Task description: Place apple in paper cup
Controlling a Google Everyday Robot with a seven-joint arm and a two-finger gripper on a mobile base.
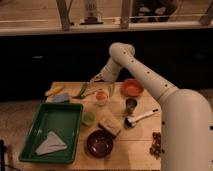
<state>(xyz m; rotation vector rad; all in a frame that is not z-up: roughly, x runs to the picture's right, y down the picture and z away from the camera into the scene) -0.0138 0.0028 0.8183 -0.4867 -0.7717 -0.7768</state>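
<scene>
The apple is small and red-orange. It sits at the top of the short pale paper cup, near the middle of the wooden table. I cannot tell how deep it rests in the cup. My gripper hangs at the end of the white arm, just above and to the left of the apple, over the table's back edge. It appears to hold nothing.
An orange bowl and a dark metal cup stand to the right. A light green cup, a dark bowl and a brown block stand in front. A green tray holding a grey cloth is on the left.
</scene>
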